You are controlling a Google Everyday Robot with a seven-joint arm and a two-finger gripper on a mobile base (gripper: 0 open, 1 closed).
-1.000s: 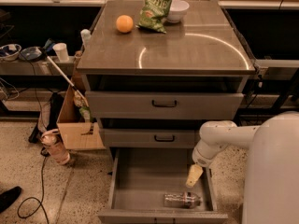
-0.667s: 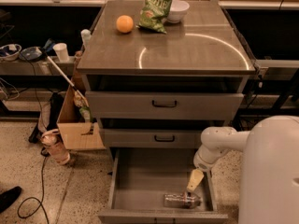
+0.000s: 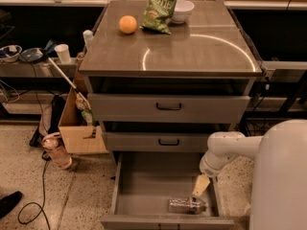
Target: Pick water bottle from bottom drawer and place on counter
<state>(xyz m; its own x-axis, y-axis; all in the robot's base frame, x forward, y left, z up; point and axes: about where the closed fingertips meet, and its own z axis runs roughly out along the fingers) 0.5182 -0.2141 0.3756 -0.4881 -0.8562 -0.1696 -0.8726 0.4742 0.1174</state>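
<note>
The bottom drawer [image 3: 144, 186] is standing pulled fully open. The water bottle [image 3: 187, 205] is lying on its side on the drawer floor, close to the front wall and toward the right. The gripper [image 3: 201, 186] is hanging inside the drawer, pointing down, just above the bottle's right end. It is open; whether it is touching the bottle cannot be told. On the counter [image 3: 192, 56] surface, an orange [image 3: 127, 24], a green chip bag [image 3: 161, 11] and a white bowl [image 3: 182, 11] are sitting at the rear.
</note>
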